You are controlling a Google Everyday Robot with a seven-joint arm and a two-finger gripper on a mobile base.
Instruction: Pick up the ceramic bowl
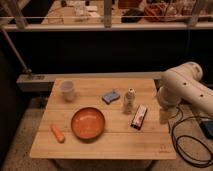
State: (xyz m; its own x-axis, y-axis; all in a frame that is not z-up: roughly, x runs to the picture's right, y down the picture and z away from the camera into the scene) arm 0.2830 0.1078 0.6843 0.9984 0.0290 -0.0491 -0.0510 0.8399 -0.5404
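Bowl: ceramic bowl (88,123) on table (100,148), front-left of centre, upright, mouth up; round, no long axis.
Contents: bowl inside shows only glossy orange; white cup (68,90) interior unreadable.
Neighbours: orange piece (58,133) just left, apart; cup behind-left; blue block (110,96), bottle (129,101), dark packet (139,116) to the right, apart.
Edges: bowl near front edge, bare wood all round rim.
Gripper: gripper (163,116) hangs under white arm at table's right edge, well apart from bowl; grip state: cannot tell.
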